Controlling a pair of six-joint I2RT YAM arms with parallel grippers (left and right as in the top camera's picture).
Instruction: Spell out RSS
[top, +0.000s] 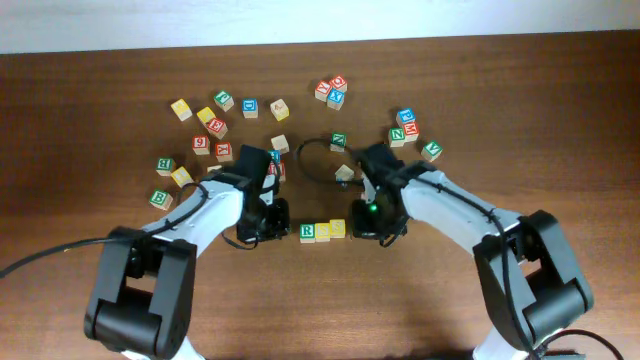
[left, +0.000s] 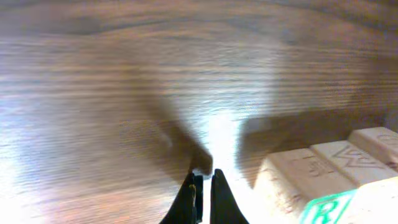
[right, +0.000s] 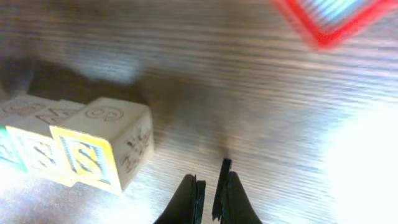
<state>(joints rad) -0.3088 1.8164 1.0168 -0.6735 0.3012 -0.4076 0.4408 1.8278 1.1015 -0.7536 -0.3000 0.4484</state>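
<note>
Three cubes stand in a row near the table's front middle: the green R cube (top: 307, 232), then two yellow S cubes (top: 323, 231) (top: 337, 229). My left gripper (top: 268, 222) is shut and empty just left of the row. My right gripper (top: 364, 222) is shut and empty just right of it. In the left wrist view the R cube (left: 329, 208) sits at the lower right of the shut fingers (left: 205, 177). In the right wrist view the two S cubes (right: 84, 155) (right: 34, 152) lie left of the shut fingers (right: 211, 180).
Many other letter cubes are scattered across the back of the table, including a green B cube (top: 159, 198) at the left, a cluster (top: 331, 91) at the back middle and another (top: 407, 128) at the right. A black cable loop (top: 318, 150) lies behind the row.
</note>
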